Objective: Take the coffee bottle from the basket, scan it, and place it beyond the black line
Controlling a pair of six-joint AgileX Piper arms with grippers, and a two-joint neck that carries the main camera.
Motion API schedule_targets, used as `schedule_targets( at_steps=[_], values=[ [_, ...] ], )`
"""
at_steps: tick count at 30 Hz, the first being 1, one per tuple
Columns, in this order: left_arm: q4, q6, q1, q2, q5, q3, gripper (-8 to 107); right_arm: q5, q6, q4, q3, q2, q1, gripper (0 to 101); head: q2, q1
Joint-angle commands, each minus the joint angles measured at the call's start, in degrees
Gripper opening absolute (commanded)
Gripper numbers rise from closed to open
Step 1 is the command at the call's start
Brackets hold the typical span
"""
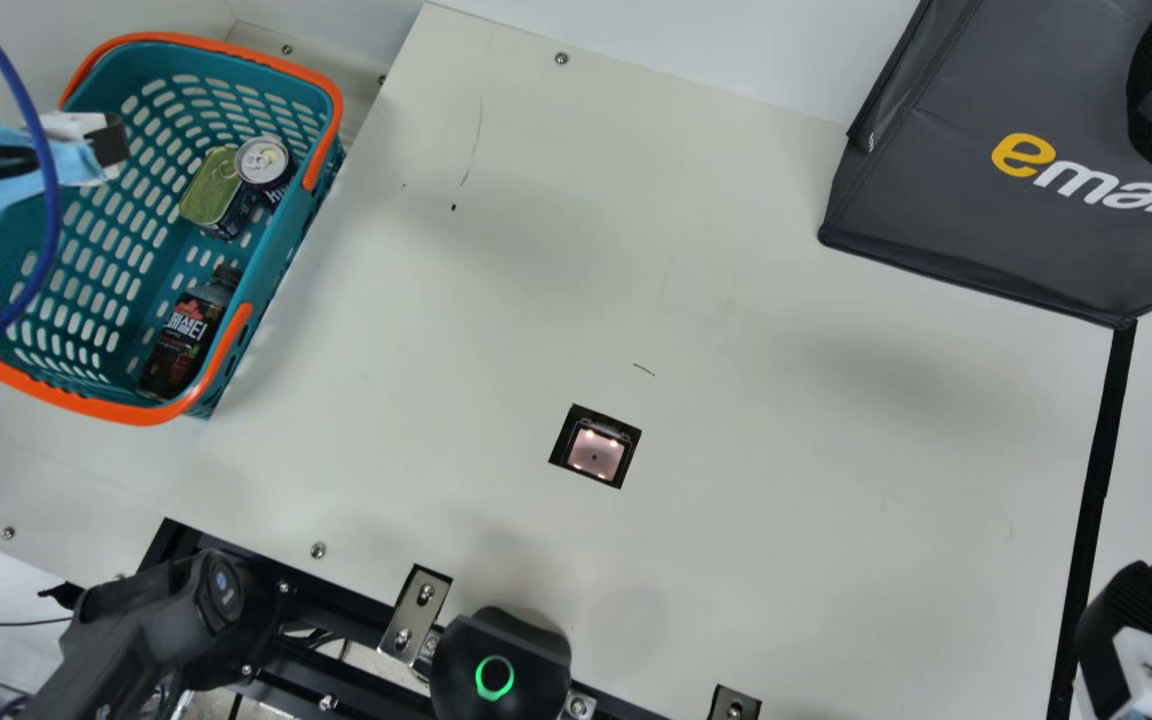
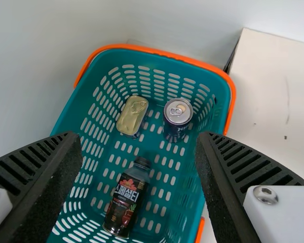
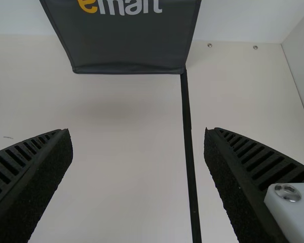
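Teal basket with orange rim (image 1: 101,408): one coffee bottle (image 1: 186,335), laid on its side, with one drink can (image 1: 263,165) and one flat tin (image 1: 211,190) held near each other; overhung at its rim by the left gripper (image 1: 116,145), fingers spread. Dark bag (image 1: 976,200): contents not made out, its lower corner met by the black line (image 1: 1101,440), near which the right gripper (image 1: 1116,610) is held, fingers parted. Basket and bag are separated by a broad stretch of cream tabletop (image 1: 736,500), in which the scanner (image 1: 596,455) is set.
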Motion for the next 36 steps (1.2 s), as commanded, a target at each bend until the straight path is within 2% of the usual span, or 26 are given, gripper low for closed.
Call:
schedule_targets(
  at_steps=[1, 22, 36],
  values=[
    [-0.63, 1.57, 0.56, 1.59, -0.46, 0.04, 90, 0.0, 0.0, 0.0, 0.0, 0.0, 0.0, 91, 0.14, -1.48],
    [-1.7, 9.65, 1.02, 15.19, -7.15, 3.53, 90, 0.06, 0.0, 0.0, 0.0, 0.0, 0.0, 91, 0.14, -1.48],
    [-2.62, 13.66, 0.73, 23.39, -9.45, 3.46, 90, 0.06, 0.0, 0.0, 0.0, 0.0, 0.0, 91, 0.14, -1.48]
  ],
)
